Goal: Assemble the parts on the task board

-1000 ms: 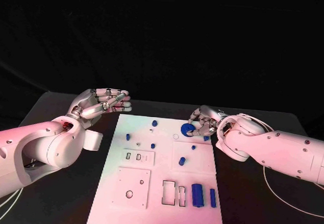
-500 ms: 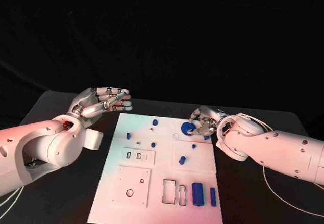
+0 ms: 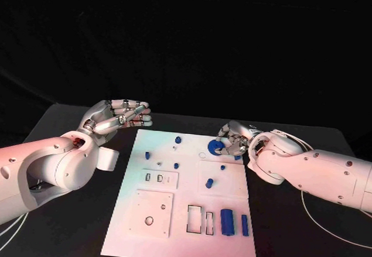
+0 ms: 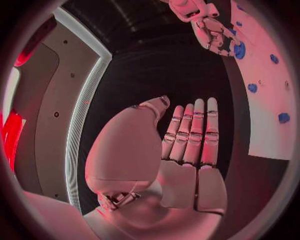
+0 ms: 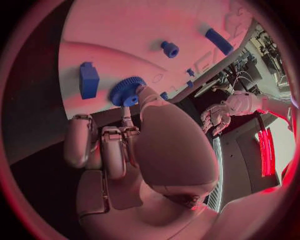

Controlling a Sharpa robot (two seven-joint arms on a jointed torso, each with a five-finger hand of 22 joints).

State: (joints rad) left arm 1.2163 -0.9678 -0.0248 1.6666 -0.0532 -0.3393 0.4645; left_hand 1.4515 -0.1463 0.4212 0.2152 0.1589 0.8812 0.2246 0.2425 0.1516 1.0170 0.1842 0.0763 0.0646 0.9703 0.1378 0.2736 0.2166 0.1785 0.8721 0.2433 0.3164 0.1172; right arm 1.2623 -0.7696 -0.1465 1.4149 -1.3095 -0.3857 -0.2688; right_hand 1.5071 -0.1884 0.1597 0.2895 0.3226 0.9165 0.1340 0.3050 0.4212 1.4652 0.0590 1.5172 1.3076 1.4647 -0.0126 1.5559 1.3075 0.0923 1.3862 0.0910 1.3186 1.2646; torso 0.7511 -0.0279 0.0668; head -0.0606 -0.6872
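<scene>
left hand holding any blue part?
No. The silver left hand is bare, palm and fingers extended, off the white task board.

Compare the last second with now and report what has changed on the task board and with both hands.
Nothing has visibly moved. The right hand still has its fingers on the blue gear at the far edge of the task board. The left hand still hovers off the board's left side holding nothing. The other blue parts stay put.

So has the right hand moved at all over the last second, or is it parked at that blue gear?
No. The right hand keeps holding the blue gear at the same far corner of the task board.
</scene>
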